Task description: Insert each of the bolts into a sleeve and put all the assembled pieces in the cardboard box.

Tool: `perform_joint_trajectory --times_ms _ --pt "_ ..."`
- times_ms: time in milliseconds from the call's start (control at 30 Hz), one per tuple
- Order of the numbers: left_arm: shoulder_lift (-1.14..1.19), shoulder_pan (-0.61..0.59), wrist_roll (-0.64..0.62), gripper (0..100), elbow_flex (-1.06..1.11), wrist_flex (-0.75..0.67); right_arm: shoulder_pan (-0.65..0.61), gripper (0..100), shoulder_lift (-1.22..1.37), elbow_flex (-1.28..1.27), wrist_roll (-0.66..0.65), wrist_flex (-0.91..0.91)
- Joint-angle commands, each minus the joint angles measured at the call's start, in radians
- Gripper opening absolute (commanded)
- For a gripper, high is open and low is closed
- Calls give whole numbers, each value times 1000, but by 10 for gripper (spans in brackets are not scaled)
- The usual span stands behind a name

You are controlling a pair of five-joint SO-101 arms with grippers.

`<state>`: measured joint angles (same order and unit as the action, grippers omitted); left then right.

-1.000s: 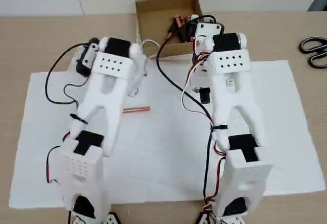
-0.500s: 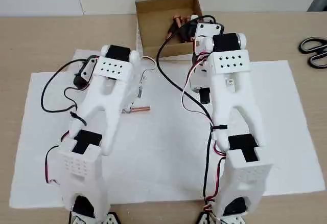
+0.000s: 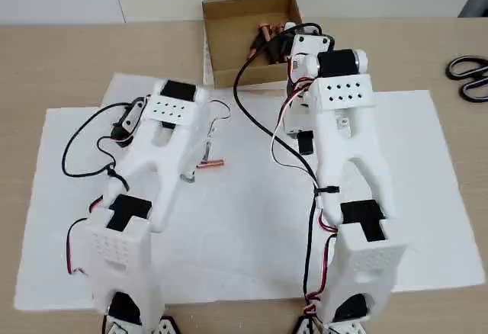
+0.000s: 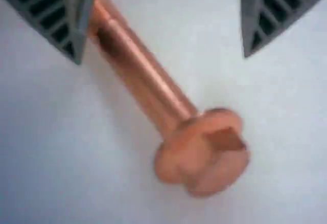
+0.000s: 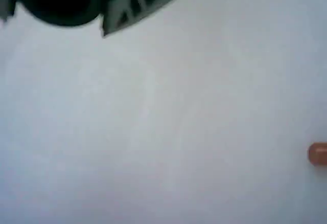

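We hold the left gripper (image 4: 162,52) open over the bolt (image 4: 153,88).
It looks light, stiff and slick, likely to roll; we'd pinch mid-shaft.

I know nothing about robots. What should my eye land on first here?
A copper bolt lies on the white paper, right between the left arm's open fingers. Beyond the arms, at the far side of the table, a cardboard box holds a small heap of copper pieces.
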<state>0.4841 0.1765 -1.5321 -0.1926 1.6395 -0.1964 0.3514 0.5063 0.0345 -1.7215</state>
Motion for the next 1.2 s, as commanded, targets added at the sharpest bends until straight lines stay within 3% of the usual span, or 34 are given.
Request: perform_joint_trajectory --times_ms 0,267,833,1167 --pt "-54 -5 5 193 4 -15 8 4 -64 3 9 4" --pt "-52 -77 5 193 82 -94 8 4 -65 3 9 4" --pt "-52 -71 5 186 113 -129 8 4 -65 3 9 4" --pt "-52 -71 6 7 113 -127 8 4 -64 3 9 4"
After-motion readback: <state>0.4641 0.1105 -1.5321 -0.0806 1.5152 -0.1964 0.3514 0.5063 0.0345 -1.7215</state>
